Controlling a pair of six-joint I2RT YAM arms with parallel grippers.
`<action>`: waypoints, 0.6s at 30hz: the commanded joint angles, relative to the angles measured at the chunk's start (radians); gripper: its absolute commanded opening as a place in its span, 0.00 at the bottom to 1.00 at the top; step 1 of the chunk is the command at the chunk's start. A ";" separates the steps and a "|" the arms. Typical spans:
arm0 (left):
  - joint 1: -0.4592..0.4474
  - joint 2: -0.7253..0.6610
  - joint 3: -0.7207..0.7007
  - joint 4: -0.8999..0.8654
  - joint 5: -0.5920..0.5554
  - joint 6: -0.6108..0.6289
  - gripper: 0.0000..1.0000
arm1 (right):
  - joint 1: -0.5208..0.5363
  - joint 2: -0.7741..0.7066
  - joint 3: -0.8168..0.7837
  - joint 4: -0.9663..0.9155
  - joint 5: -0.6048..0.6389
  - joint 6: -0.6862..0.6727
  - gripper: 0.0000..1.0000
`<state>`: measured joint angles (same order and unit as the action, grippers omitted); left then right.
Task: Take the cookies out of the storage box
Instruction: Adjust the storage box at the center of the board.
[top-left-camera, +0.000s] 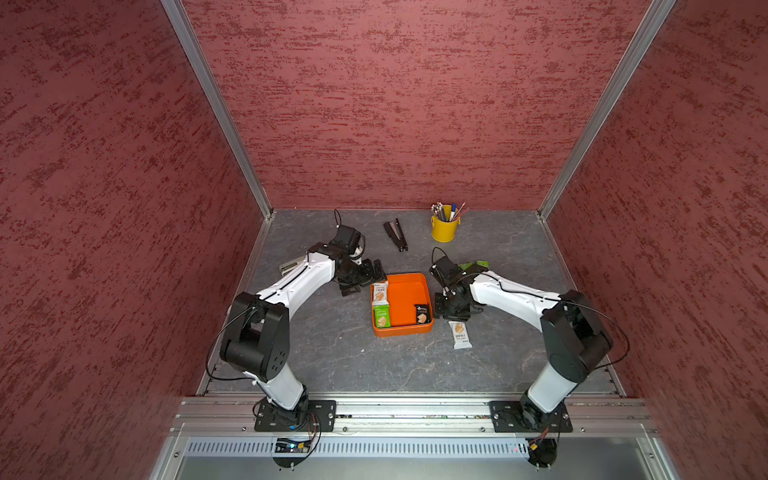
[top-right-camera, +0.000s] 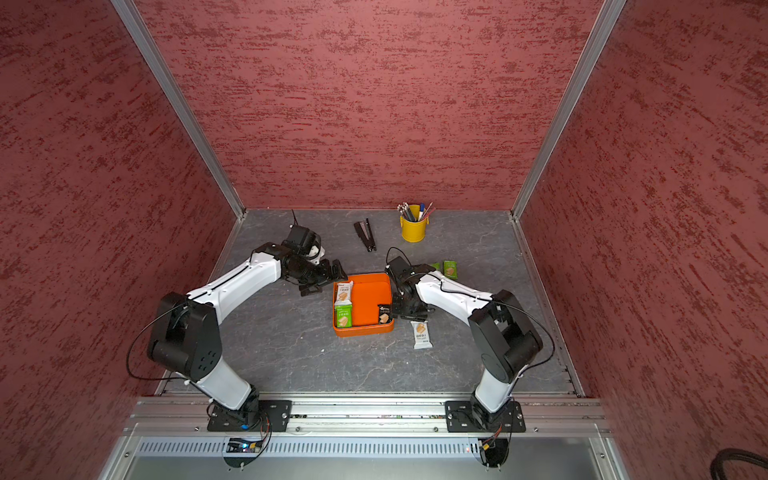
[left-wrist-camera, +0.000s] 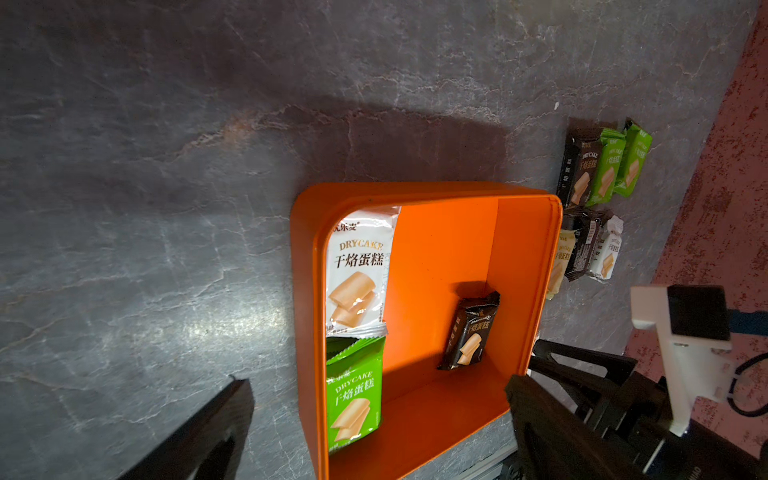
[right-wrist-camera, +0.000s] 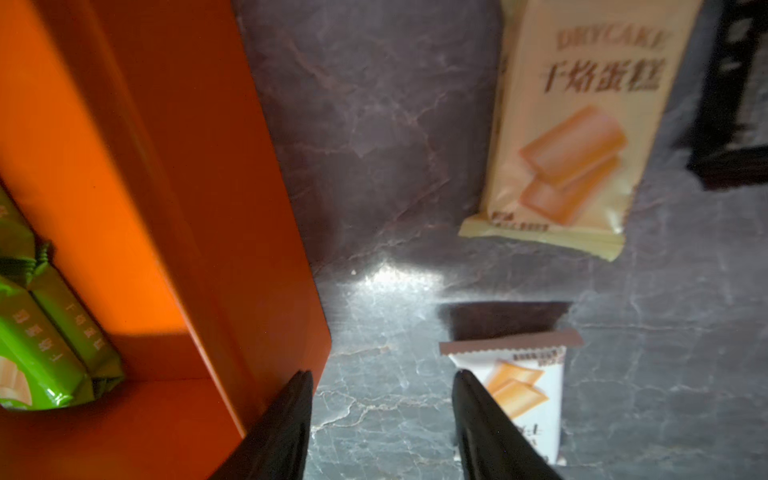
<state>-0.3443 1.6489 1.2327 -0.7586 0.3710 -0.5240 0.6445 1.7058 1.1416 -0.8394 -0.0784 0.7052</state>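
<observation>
The left gripper (left-wrist-camera: 378, 384) is hovering spread wide and empty by a corner of the storage box (top-left-camera: 405, 331), where several cookies (top-left-camera: 381, 316) are lying: white, green, black. The right gripper (right-wrist-camera: 382, 374) is sitting half open just outside the box's wall, gripping nothing, one finger (right-wrist-camera: 490, 428) overlapping a white packet (right-wrist-camera: 528, 395). The left wrist view is showing six more packets (left-wrist-camera: 582, 170) beside the box, mostly hidden under the right arm in both top views. A stapler (top-left-camera: 395, 235) and a pen bucket (top-left-camera: 444, 230) are sitting beyond the box.

Several cookies (top-left-camera: 380, 292) in the storage box (top-left-camera: 403, 331), others (top-left-camera: 460, 334) on the table (top-left-camera: 332, 353) beside it.
</observation>
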 joint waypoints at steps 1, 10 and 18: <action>-0.004 -0.035 -0.011 0.030 0.031 -0.002 1.00 | 0.020 -0.011 0.037 -0.015 -0.002 0.042 0.58; -0.194 -0.034 0.034 -0.021 -0.130 -0.050 0.96 | -0.034 -0.001 0.172 -0.149 0.126 -0.142 0.59; -0.388 0.032 0.059 0.028 -0.273 -0.226 0.88 | -0.195 -0.060 0.142 -0.069 0.032 -0.333 0.59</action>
<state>-0.6933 1.6497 1.2491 -0.7509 0.1799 -0.6781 0.4919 1.6936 1.2964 -0.9310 -0.0219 0.4702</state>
